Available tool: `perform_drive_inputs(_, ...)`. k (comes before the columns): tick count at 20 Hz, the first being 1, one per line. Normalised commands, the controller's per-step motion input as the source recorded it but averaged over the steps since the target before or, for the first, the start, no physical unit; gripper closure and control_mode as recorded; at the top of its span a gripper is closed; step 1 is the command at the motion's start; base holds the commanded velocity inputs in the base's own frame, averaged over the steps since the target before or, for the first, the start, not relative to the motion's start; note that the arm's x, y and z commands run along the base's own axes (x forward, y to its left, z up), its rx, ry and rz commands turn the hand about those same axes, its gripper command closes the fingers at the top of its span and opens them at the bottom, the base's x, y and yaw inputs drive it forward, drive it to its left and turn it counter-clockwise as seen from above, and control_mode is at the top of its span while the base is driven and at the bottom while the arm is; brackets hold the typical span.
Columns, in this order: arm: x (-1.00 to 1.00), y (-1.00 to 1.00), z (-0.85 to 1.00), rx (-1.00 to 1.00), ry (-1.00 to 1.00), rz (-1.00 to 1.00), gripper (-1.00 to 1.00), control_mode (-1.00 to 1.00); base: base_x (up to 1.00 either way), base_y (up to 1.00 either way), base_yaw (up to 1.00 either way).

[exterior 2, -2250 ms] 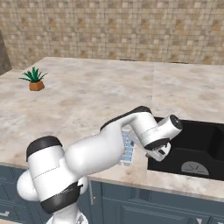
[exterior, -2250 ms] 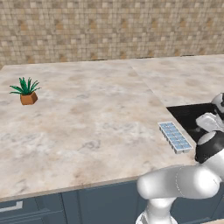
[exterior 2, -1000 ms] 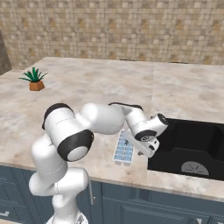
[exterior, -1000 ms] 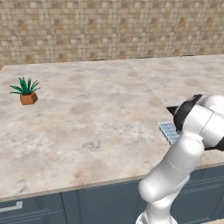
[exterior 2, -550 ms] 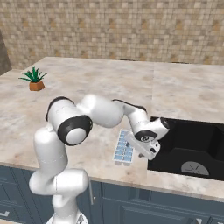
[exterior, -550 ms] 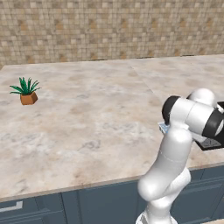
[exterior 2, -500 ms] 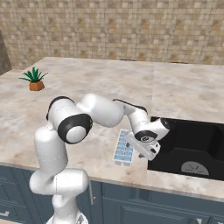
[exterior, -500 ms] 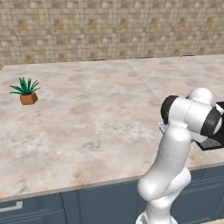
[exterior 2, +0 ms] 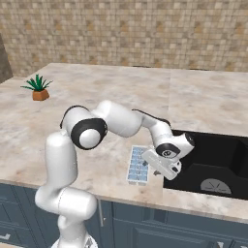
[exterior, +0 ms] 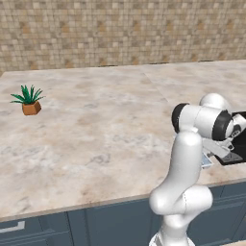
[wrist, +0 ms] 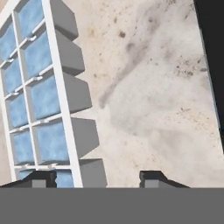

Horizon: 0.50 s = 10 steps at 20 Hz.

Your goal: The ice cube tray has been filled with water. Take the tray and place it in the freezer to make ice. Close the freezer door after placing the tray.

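Ice cube tray [exterior 2: 138, 165] lower centre, flat on counter [exterior 2: 111, 97] beside sink [exterior 2: 213, 164]. Gripper [exterior 2: 161, 169] now down at tray's right edge, fingers [wrist: 158, 177] narrowing, straddling rim; grasp not confirmed. Water [wrist: 30, 100] unspilled.

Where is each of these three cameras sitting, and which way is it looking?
Left base view: behind the arm to its left, looking forward and down over the counter and potted plant; the white arm rises at lower right.
Right base view: behind to its right; the arm rises at lower left, gripper beside the ice cube tray and sink.
Hand view: on the hand, looking along the fingertips at the tray's edge.
Both base views share counter and plant.
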Motion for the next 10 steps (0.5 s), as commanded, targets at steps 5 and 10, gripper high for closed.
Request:
perform_drive_inputs(5,0.0,0.25,-0.13,0.0,0.0,0.11,-1.0,-1.0,0.0,0.0,0.0)
perform_drive_inputs(10,0.0,0.47,-0.12,-0.02,0.0,0.1,-1.0,-1.0,0.0,0.0,0.0)
